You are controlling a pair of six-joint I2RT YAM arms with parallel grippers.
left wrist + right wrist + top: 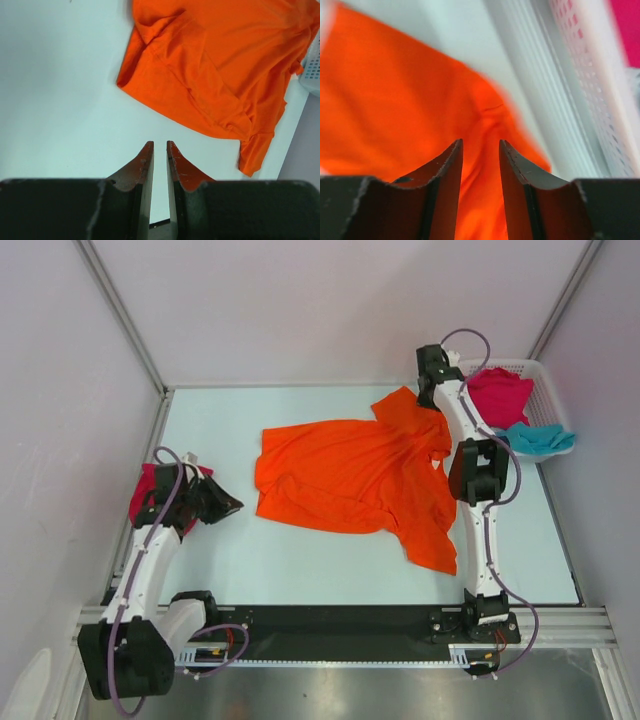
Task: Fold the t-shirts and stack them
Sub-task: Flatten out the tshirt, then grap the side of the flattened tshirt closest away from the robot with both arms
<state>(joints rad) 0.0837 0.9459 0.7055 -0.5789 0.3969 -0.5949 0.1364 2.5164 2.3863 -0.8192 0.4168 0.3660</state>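
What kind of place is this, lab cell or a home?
Most likely a lab robot cell, not a home: blank white walls on aluminium posts, arms bolted to a pale table, with an orange t-shirt and a white basket as props.

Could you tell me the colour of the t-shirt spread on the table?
Plain orange t-shirt; the top external view shows it best.

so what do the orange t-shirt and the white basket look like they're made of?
Orange t-shirt: soft knit cloth, maybe cotton or a blend, matte; it lies limp with wrinkles, folds and stitched hems. Basket: probably moulded plastic, white, faintly glossy; stiff lattice walls with regular holes.
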